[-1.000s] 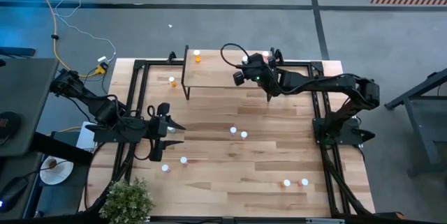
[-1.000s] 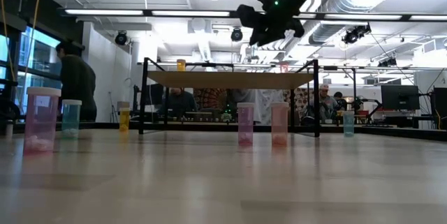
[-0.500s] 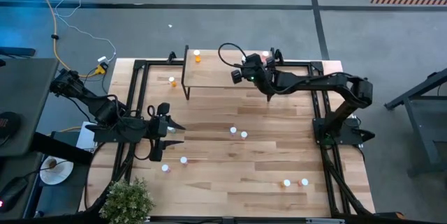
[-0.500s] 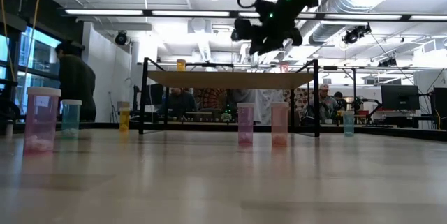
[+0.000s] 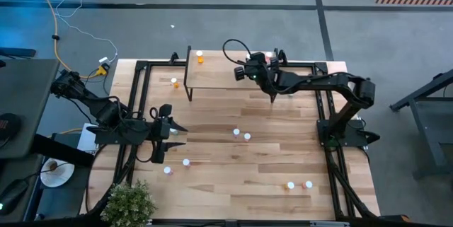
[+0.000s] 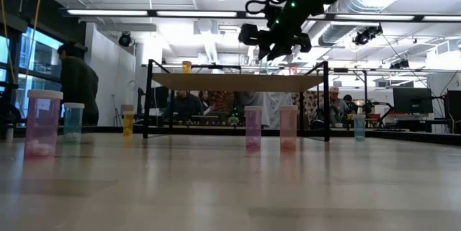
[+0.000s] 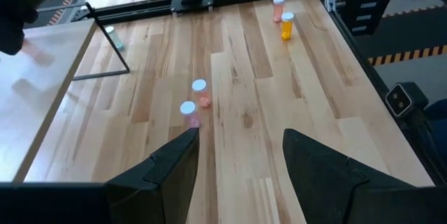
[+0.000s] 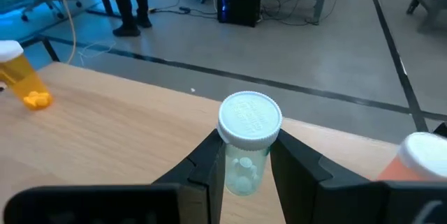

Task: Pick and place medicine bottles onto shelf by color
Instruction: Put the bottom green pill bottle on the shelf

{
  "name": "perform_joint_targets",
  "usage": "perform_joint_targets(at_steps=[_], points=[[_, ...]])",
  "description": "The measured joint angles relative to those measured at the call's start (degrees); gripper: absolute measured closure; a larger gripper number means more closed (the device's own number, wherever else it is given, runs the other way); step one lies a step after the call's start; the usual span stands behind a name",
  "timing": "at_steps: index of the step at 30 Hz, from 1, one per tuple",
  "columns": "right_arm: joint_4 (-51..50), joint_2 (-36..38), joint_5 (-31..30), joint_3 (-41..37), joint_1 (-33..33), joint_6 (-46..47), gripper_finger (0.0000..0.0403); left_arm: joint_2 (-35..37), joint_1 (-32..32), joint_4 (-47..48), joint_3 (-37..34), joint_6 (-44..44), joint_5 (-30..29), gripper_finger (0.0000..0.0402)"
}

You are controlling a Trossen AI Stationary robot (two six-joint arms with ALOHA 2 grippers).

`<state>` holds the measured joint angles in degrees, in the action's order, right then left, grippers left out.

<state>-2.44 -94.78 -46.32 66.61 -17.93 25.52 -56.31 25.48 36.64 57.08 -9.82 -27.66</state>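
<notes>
The right pincer (image 8: 246, 175) was clenched on a teal-green bottle (image 8: 247, 151), white cap up, and hung above the shelf (image 5: 216, 77), over its right half as the overhead camera showed it. The placing step was in hand: the bottle was carried, upright, and not yet set down. On the shelf stood an orange bottle (image 8: 21, 76) at the far-left corner and a reddish bottle (image 8: 421, 161) close beside the carried one, toward the shelf's right end.

The left pincer (image 7: 237, 151) was released, jaws spread, and waited high over the bench (image 5: 241, 163) well to the shelf's front left. Ahead of it, two pink bottles (image 7: 195, 109) stood close together on the bench in front of the shelf, with others scattered farther off.

Since sorting goes by colour, the next move probably called for lowering the teal-green bottle onto a bare patch of the shelf, apart from both the orange and the reddish one, then opening the fingers only once its base sat flat. The near reddish bottle could be knocked on the way down.
</notes>
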Motion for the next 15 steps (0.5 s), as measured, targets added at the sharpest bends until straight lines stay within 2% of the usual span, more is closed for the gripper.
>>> perform_joint_targets(at_steps=[6, 15], points=[[0.9, -2.9, -0.7, 0.0, 0.0, 0.0, 0.0313, 0.0, 0.0, 0.0, 0.0, -0.4, 0.0, 0.0204], [1.1, -3.2, -1.6, 0.0, -0.1, 0.0, 0.0313, 0.0, 0.0, 0.0, 0.0, -0.5, 0.0, 0.0204]])
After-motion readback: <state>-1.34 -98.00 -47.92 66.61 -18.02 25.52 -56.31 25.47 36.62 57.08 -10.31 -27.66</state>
